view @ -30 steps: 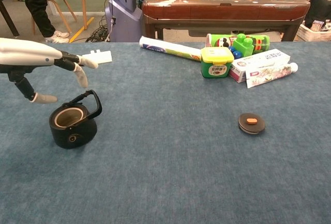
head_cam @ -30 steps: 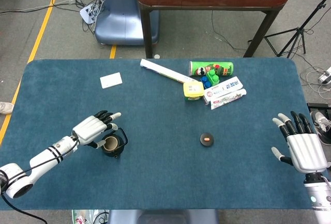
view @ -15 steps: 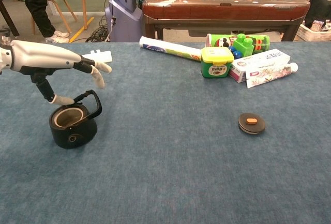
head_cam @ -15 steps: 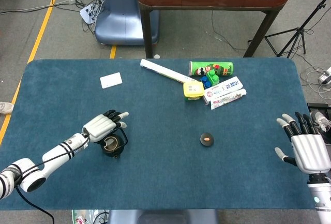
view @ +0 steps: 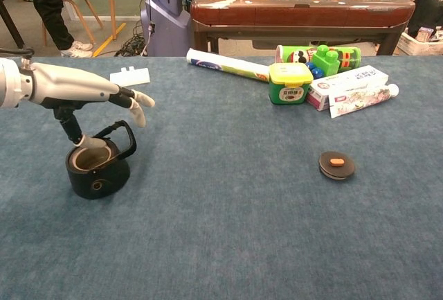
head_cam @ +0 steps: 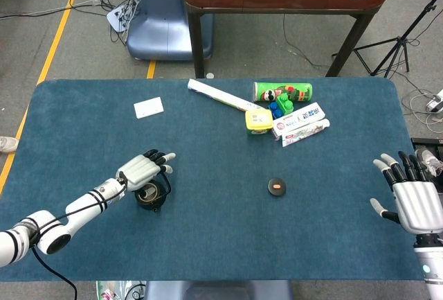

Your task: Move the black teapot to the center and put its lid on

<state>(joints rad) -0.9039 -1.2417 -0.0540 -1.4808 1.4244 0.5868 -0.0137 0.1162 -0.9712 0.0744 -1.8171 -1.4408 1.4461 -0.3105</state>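
1. Since the earlier frames the left hand (head_cam: 142,170) has slid further over the black teapot (head_cam: 151,195), its arm now reaching lower across the table (head_cam: 208,244); the right hand (head_cam: 412,199) has drawn back toward the table's near right corner.
2. Left hand: fingers spread and extended past the teapot's arched handle (view: 119,134), with the thumb (view: 75,136) pointing down at the teapot's open mouth. It holds nothing that can be seen; whether the thumb touches the rim cannot be told.
3. Right hand: seen only in the head view, palm down, fingers spread wide, holding nothing, well to the right of the teapot and beyond the lid.
4. Black teapot: upright, lidless, on the left part of the table, with its handle standing up on the right side.
5. Lid (view: 336,165): flat on the table well to the right of the teapot, black with a small orange knob on top, nothing touching it.
6. Farther from the robot than the teapot and to its right lies a cluster: a yellow-lidded green tub (view: 290,83), a green can (head_cam: 282,92) on its side, green and blue toy blocks (view: 335,57), a toothpaste box, a toothpaste tube and a long white roll (view: 225,64).
7. A white card (head_cam: 149,107) lies apart, beyond the teapot.
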